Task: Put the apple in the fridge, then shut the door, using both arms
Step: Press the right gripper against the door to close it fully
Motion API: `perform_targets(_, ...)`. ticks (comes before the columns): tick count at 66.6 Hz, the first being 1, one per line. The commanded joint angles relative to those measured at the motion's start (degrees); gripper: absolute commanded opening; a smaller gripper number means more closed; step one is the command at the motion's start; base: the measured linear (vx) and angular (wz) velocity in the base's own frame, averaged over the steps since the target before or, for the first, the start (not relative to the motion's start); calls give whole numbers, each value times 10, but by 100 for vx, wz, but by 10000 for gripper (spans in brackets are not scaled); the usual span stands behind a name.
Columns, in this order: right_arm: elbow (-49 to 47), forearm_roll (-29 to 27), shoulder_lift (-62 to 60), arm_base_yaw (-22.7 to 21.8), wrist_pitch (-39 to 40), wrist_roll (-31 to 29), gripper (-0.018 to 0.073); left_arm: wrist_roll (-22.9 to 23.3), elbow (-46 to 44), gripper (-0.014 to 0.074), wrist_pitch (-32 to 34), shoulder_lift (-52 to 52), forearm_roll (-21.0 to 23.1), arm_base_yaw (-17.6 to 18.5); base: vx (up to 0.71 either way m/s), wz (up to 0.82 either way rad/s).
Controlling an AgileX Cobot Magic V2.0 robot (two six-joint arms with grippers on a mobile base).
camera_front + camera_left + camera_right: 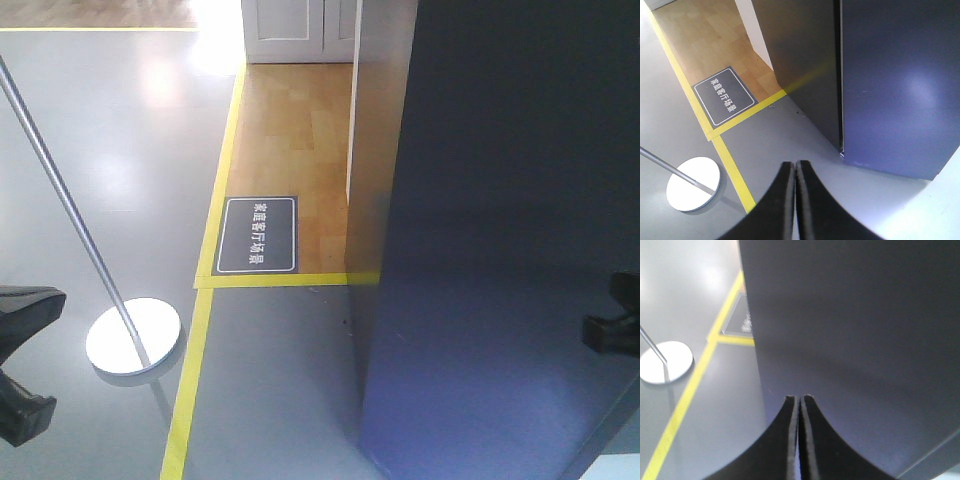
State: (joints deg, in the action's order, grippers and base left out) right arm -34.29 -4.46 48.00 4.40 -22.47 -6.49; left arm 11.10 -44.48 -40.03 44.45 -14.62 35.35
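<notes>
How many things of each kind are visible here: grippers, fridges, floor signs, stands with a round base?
Grippers: 2, left and right
Fridge: 1
Floor sign: 1
Stand with round base: 1
Total: 5

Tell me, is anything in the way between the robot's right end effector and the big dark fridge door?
Nothing visible is. In the right wrist view, the right end effector, its fingers together, points straight at the dark grey door, with only open space between them. The stand with the round base sits off to the side on the floor.
</notes>
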Motion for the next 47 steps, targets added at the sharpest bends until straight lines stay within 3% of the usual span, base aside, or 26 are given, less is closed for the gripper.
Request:
perform_targets(1, -44, 27, 43, -4, 43, 10, -4, 5, -14, -6, 32, -4, -7, 1, 0, 0)
perform_targets(11, -94, 37, 96, -12, 38, 13, -4, 5, -14, -6, 32, -4, -7, 1, 0, 0)
perform_targets(31, -184, 30, 164, -121, 40, -7, -4, 5, -14, -6, 32, -4, -7, 1, 0, 0)
perform_targets(47, -235, 24, 220, -137, 96, -7, -4, 5, -14, -6, 32, -4, -7, 1, 0, 0)
